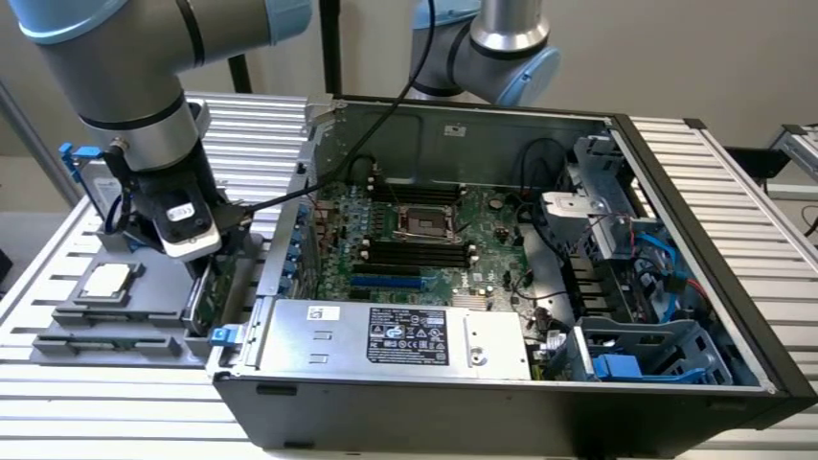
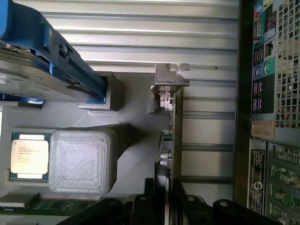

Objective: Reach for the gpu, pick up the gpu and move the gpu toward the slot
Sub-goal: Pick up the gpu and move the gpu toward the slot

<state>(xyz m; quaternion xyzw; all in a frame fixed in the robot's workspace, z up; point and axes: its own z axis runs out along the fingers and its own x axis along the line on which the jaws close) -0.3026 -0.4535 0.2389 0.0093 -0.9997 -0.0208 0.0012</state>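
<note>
The claw (image 2: pixel 165 190) straddles the gpu (image 2: pixel 176 136), which stands on edge in the grey tray (image 2: pixel 136 108) at the exterior view's left, just beside the computer case (image 1: pixel 511 422). Whether the claw pinches the card cannot be told. A skewed hold could tilt the card, and its metal bracket (image 2: pixel 169 82) could snag the tray or the case wall. The hard drive (image 2: pixel 42 61) and processor chip (image 2: pixel 29 155) lie near, and a black cable (image 1: pixel 294 196) crosses the case rim.

I see bare shiny metal on the gpu (image 2: pixel 177 126) bracket, a matt, ridged grey plastic tray (image 1: pixel 71 331) lower left, ribbed aluminium table (image 1: pixel 102 414), matt black case (image 1: pixel 511 426).
</note>
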